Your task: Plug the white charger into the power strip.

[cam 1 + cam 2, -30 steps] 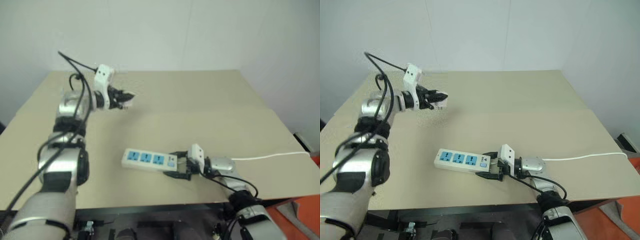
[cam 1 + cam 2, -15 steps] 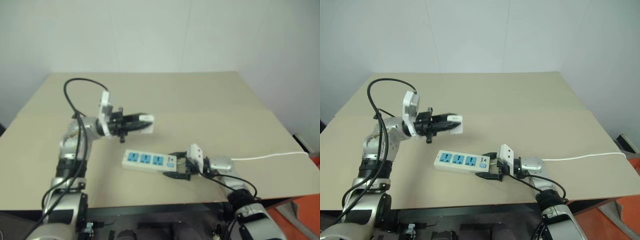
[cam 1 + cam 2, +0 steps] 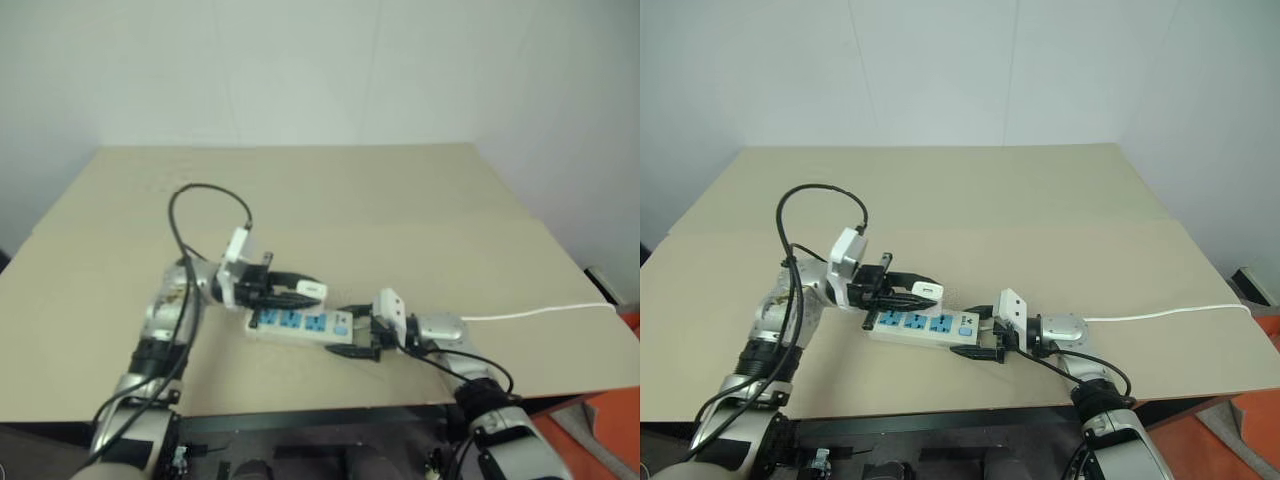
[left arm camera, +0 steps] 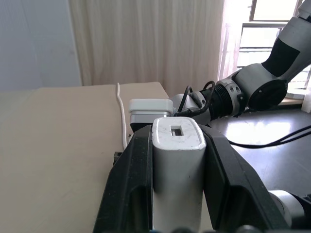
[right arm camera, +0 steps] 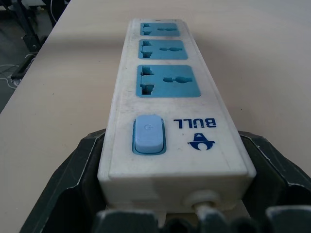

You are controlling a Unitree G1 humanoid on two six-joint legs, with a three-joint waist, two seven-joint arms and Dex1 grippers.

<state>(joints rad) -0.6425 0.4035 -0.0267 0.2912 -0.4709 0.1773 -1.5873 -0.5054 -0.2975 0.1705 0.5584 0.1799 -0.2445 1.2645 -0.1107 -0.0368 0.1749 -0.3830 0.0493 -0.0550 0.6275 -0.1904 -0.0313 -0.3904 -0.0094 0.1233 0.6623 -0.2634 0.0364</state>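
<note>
left gripper [image 3: 923,296]: I see it clamped on the small white rounded charger [image 4: 177,165], just above the strip | right gripper [image 3: 975,338]: I see it pinching the cord end of the long white blue-socketed power strip [image 5: 167,116] on the tan table [image 3: 1040,200]

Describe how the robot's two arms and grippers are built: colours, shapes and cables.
Both arms are silver-grey segments with black joints and loose black cables. Each wrist carries a white square block. The left gripper and right gripper each have two black, tapering fingers.

White charger [image 4: 176,160] smooth glossy plastic; power strip [image 5: 167,116] scuffed white plastic; table [image 3: 1040,200] matt beige.
</note>
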